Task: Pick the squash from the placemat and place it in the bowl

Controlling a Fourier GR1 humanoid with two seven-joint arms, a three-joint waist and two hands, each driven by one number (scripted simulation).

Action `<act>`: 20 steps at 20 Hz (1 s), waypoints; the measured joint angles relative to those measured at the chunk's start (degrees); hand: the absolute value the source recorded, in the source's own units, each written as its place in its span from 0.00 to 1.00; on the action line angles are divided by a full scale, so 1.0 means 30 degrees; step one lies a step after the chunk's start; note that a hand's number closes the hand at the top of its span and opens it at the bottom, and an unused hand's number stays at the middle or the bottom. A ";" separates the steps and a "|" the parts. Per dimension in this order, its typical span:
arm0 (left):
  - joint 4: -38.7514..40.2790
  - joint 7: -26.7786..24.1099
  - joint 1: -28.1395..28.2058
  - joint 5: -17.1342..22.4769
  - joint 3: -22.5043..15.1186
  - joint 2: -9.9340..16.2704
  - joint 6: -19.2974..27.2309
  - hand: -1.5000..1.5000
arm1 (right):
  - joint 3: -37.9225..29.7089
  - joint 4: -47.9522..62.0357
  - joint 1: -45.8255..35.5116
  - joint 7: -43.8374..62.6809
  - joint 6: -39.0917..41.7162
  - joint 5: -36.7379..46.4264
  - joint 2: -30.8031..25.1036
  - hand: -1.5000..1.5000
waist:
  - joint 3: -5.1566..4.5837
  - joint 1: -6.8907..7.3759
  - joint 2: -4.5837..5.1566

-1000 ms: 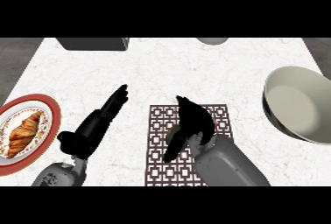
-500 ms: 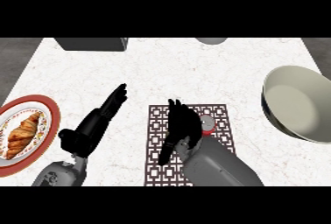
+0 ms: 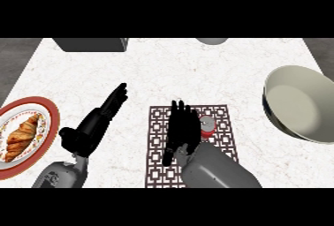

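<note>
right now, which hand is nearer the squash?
Right. The right hand is over the placemat, right beside the squash. The left hand rests open off the mat, further left.

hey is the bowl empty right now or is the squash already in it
Empty. The bowl shows only its bare pale inside, and a small red and grey thing, probably a can, lies on the placemat beside the right hand.

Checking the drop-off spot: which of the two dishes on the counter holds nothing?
The grey bowl at the right edge; its inside shows bare. The red-rimmed plate at the left edge carries a croissant.
</note>
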 measured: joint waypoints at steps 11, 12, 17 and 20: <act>-0.0497 0.0247 0.0267 -0.0280 0.0222 -0.0204 -0.0291 0.50 | -0.0412 0.1265 0.1164 -0.0406 -0.0706 0.1115 0.0101 0.00 | -0.0015 0.0037 -0.0060; -0.0364 0.0021 0.0457 -0.0253 0.0289 -0.0120 -0.0494 0.50 | -0.0415 0.1396 0.1392 -0.0535 -0.0809 0.1282 0.0115 0.00 | -0.0020 0.0037 -0.0071; -0.0370 0.0038 0.0416 -0.0647 0.0334 -0.0477 -0.0421 0.50 | -0.1012 0.1942 0.1557 -0.1436 -0.0989 0.1381 -0.0072 0.00 | -0.0031 0.0037 -0.0092; -0.0524 -0.0036 0.0701 -0.0782 0.0357 -0.0506 -0.0623 0.50 | -0.1178 0.2776 0.1291 -0.1790 -0.1406 0.1480 0.0056 1.00 | -0.0039 0.0103 -0.0097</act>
